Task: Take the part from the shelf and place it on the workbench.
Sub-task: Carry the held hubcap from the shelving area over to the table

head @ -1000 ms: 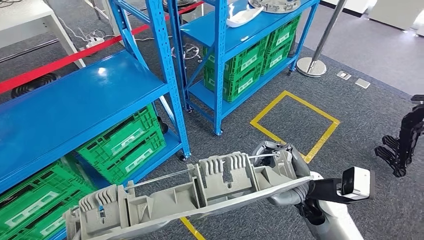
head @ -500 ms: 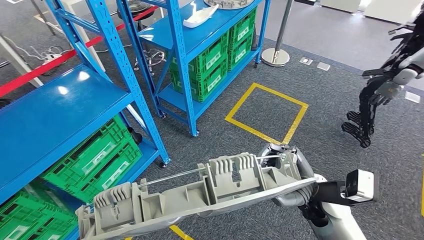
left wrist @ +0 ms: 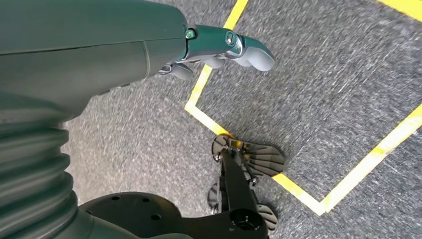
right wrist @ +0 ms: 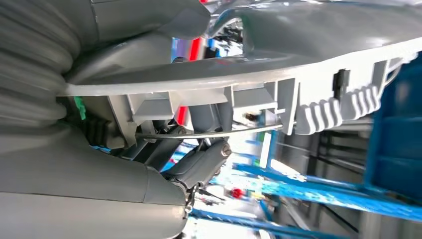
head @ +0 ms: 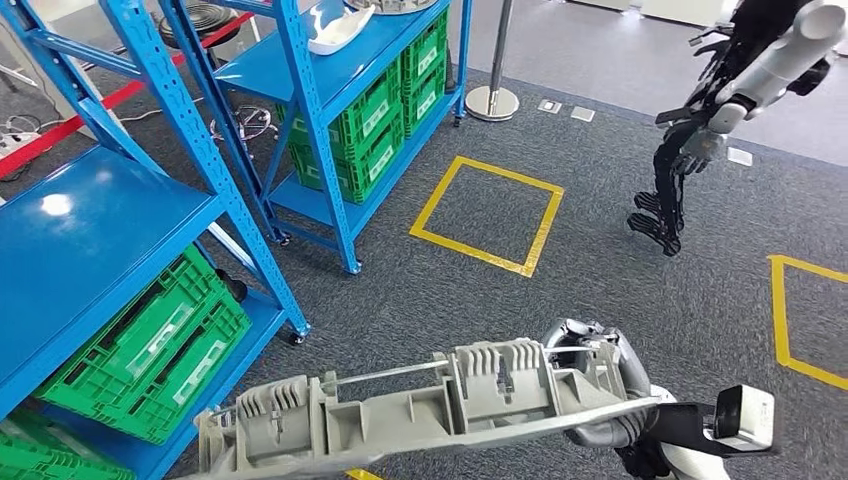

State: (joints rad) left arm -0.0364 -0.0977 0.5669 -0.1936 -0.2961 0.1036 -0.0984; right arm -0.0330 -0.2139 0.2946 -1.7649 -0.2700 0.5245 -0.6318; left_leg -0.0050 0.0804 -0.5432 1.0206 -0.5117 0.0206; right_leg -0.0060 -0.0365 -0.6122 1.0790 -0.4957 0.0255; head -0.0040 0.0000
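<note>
The right hand (head: 598,385) has its fingers closed around one end of the long grey part (head: 420,415), which is held clear of the grey carpet (head: 450,290) and reaches out from the hand toward the blue shelf (head: 110,240). Green crates (head: 150,345) sit on the shelf's lower level. Beyond the part, a yellow tape square (head: 487,213) marks the carpet. The left hand (left wrist: 219,50) hangs above the carpet with its fingers (left wrist: 251,52) loosely extended, holding nothing.
</note>
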